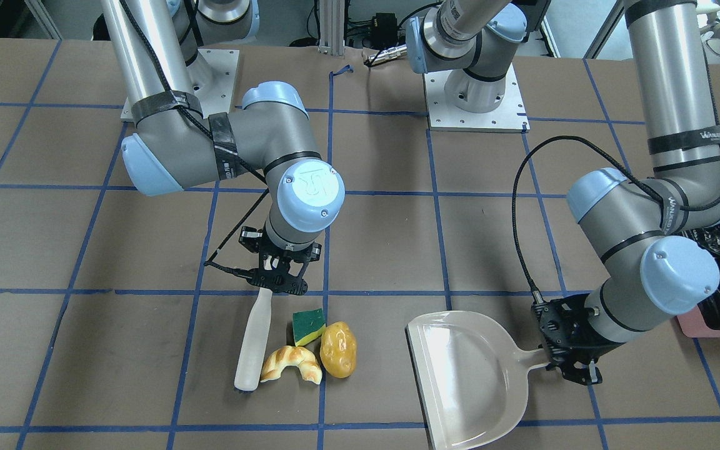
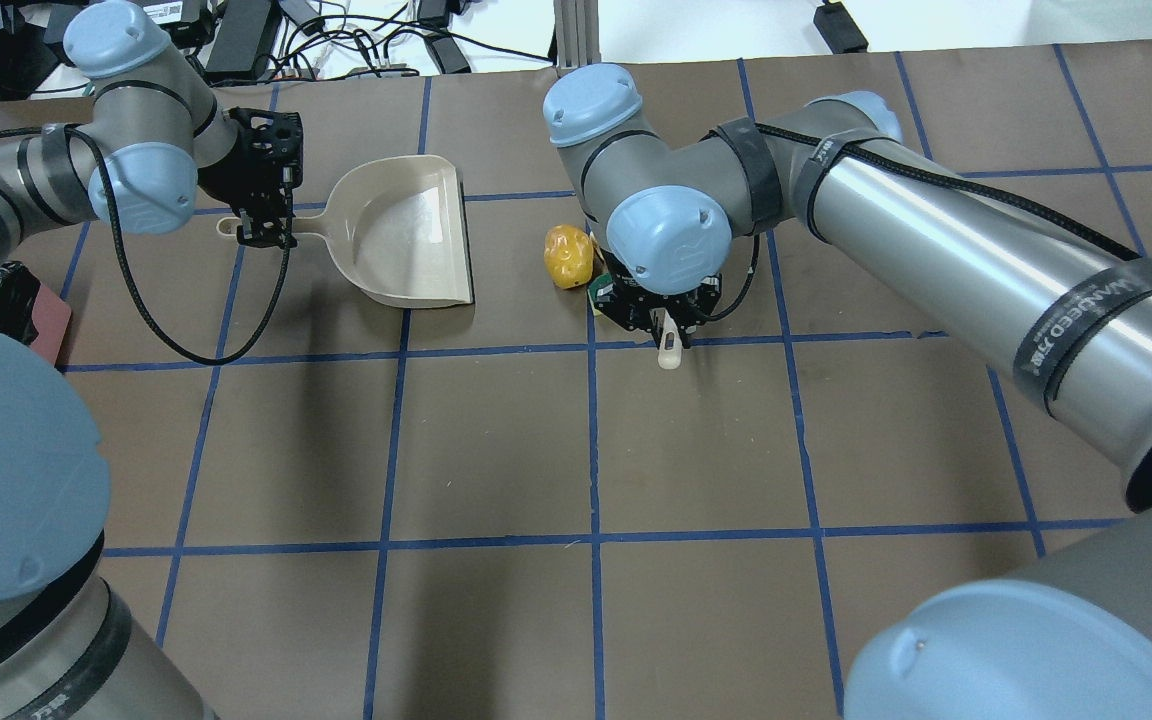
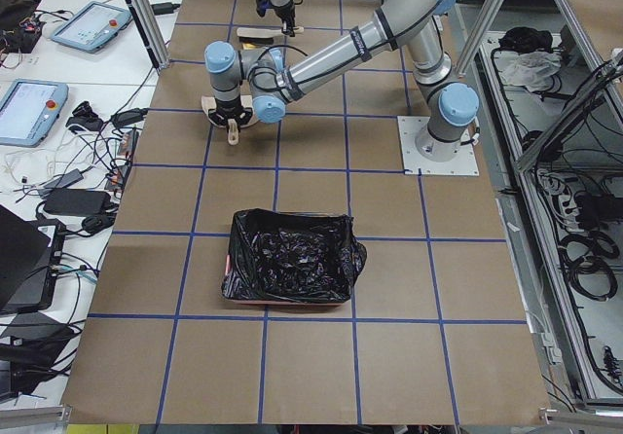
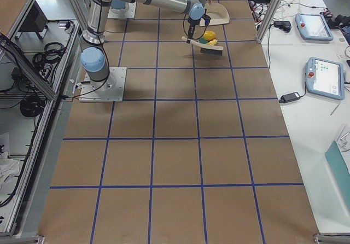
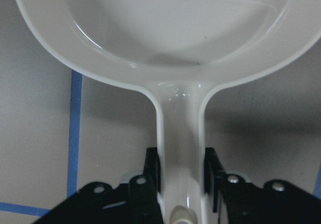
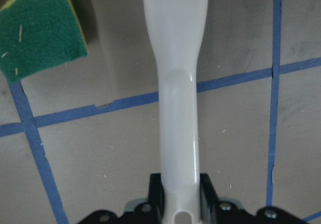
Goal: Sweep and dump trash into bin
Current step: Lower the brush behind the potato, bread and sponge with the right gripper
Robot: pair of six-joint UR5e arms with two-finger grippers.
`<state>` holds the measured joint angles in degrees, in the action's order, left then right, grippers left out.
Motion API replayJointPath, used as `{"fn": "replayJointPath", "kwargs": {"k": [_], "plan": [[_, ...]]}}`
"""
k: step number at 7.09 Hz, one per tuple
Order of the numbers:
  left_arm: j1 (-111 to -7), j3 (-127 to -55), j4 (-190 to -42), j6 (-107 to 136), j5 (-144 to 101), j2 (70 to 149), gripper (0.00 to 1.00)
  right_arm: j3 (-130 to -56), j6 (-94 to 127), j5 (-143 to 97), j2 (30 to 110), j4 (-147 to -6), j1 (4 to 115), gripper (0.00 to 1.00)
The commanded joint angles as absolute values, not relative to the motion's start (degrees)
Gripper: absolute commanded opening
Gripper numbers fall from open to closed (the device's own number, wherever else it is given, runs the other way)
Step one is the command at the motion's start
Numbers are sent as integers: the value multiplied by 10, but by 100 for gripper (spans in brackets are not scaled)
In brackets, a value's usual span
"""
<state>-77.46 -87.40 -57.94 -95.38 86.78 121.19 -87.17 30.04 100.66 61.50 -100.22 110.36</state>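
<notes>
- Trash, three small pieces: croissant (image 1: 290,364), potato-shaped lump (image 1: 338,349) and sponge (image 1: 308,325), bunched together on the table (image 1: 85,250), touching or very nearly so.
- Probably light, all three, and easy to push along.
  - Glossy lump: likely to roll or skid off the bristles.
  - Curved croissant: likely to pivot.
  - Sponge: soft, apt to drag on the brown covering.
- Not to be gripped directly. Better taken from behind with the head of the brush (image 1: 254,340), held broadside so that nothing slips round its ends.
- Right gripper (image 1: 275,284): clamped on the upper end of the brush handle, one finger on each side in the wrist view.
- Pile just beside the brush head, on the dustpan side. Croissant against the head or very near it, contact uncertain. Sponge closest to the gripper, just beside the handle.
- Left gripper (image 1: 569,359): closed tight on the handle of the dustpan (image 1: 469,375). Pan seemingly flat on the table, mouth turned toward the pile, bare table in between.
- Bin (image 3: 289,217): at the robot's left end of the table, well apart from the pile, beyond the left arm's elbow.
</notes>
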Motion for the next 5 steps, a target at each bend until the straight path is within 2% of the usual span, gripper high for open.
{"fn": "replayJointPath", "kwargs": {"k": [1, 5], "plan": [[-775, -875, -580, -981, 874, 1204, 34, -872, 335, 1001, 613, -1013, 1109, 0], [-788, -890, -582, -998, 895, 1194, 35, -872, 341, 1000, 604, -1025, 1119, 0]]}}
